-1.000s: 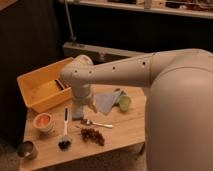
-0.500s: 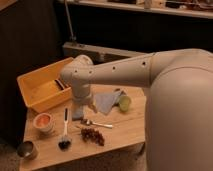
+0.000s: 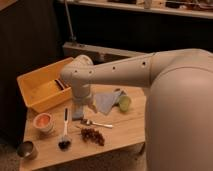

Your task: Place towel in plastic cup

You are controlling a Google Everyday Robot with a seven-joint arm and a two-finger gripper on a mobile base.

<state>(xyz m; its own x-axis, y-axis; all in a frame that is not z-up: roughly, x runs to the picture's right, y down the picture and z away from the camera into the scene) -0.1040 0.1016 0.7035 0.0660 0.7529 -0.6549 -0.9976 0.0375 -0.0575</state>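
Note:
The towel [image 3: 106, 101], a thin grey-blue cloth, lies flat on the wooden table [image 3: 125, 132] near its middle. The pale yellow-green plastic cup [image 3: 124, 103] stands upright at the towel's right edge, touching or just beside it. My arm reaches in from the right and bends down at the table's back left. My gripper [image 3: 83, 106] points down just left of the towel. The towel is not lifted.
A yellow bin [image 3: 37, 90] sits at the back left. A white bowl with orange inside [image 3: 43, 121], a dark metal cup [image 3: 26, 149], a black brush [image 3: 64, 131], a spoon [image 3: 95, 123] and a brown cluster [image 3: 93, 135] lie along the front.

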